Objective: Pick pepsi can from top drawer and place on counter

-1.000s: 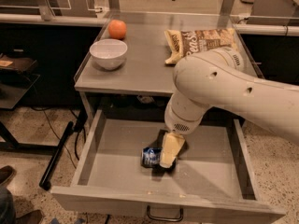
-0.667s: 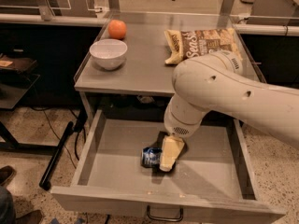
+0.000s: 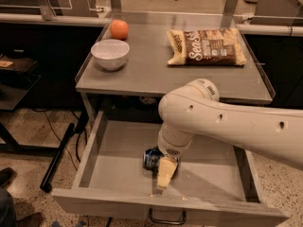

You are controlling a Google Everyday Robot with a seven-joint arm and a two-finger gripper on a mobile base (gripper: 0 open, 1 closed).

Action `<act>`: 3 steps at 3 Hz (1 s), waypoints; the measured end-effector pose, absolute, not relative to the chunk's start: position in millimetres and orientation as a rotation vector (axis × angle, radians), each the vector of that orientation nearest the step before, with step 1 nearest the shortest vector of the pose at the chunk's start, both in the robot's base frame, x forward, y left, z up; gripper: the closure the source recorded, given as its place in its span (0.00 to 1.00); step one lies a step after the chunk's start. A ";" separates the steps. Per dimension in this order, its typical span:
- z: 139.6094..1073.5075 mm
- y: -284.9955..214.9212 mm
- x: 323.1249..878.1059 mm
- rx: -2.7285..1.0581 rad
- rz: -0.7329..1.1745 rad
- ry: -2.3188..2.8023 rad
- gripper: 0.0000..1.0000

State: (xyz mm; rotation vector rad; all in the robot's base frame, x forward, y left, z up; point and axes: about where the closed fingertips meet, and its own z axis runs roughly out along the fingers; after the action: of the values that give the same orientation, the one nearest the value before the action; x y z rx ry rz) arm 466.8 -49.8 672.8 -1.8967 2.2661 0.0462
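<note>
The top drawer (image 3: 118,167) stands pulled open below the counter (image 3: 147,74). The pepsi can (image 3: 151,158), small and dark blue, lies on its side on the drawer floor near the middle. My gripper (image 3: 164,171) hangs from the big white arm (image 3: 222,122) and reaches down into the drawer. It is right against the can's right and front side and hides part of it. The can rests on the drawer floor.
On the counter stand a white bowl (image 3: 110,54) at the left, an orange (image 3: 119,29) behind it, and a brown snack bag (image 3: 206,47) at the back right. The drawer's dark loop handle (image 3: 166,218) is at its front. A dark stand leg (image 3: 57,157) is on the floor to the left.
The arm has sunk lower and towards the drawer front, uncovering more of the counter and snack bag. The gripper sits lower beside the can. The can has not moved.
</note>
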 end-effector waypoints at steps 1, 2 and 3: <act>648.8 -49.7 474.9 -1.922 0.026 2.278 0.00; 613.6 -51.6 495.6 -1.962 0.012 2.289 0.00; 612.7 -51.7 495.4 -1.962 0.014 2.290 0.00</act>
State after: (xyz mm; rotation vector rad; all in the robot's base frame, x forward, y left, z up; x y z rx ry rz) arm 495.4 -51.7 612.7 -1.9624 2.2905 0.0135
